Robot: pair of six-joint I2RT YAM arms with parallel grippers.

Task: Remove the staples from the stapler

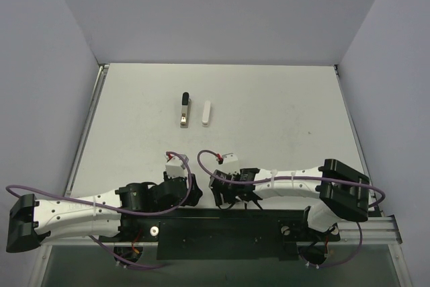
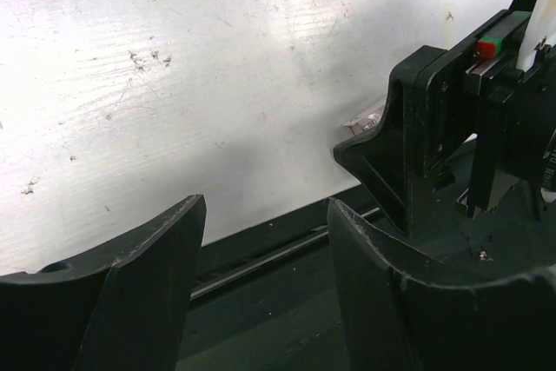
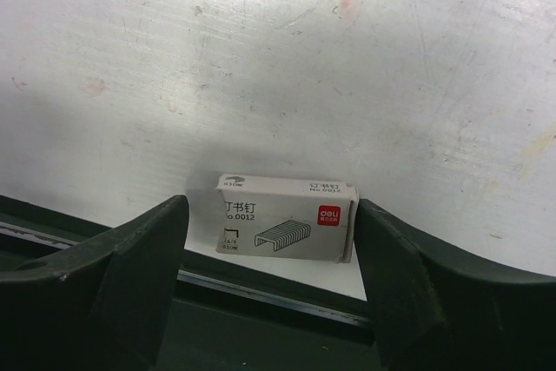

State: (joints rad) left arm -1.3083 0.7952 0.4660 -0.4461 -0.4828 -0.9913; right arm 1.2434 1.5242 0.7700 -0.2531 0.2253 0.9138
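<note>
The stapler lies in two parts at the table's middle far side: a metal inner bar (image 1: 183, 109) with a black far end, and a white oblong shell (image 1: 206, 113) just right of it. I cannot make out the strip of staples in any view. My left gripper (image 1: 190, 191) (image 2: 265, 210) is open and empty over the table's near edge. My right gripper (image 1: 227, 196) (image 3: 269, 204) is open beside it, its jaws standing either side of a small staple box with only the right one touching it. Both grippers are far nearer than the stapler.
A small white cardboard staple box (image 3: 287, 228) with a red logo lies at the table's near edge (image 3: 261, 288). My right gripper's black body (image 2: 443, 136) stands close at the right in the left wrist view. Grey walls enclose the table on three sides.
</note>
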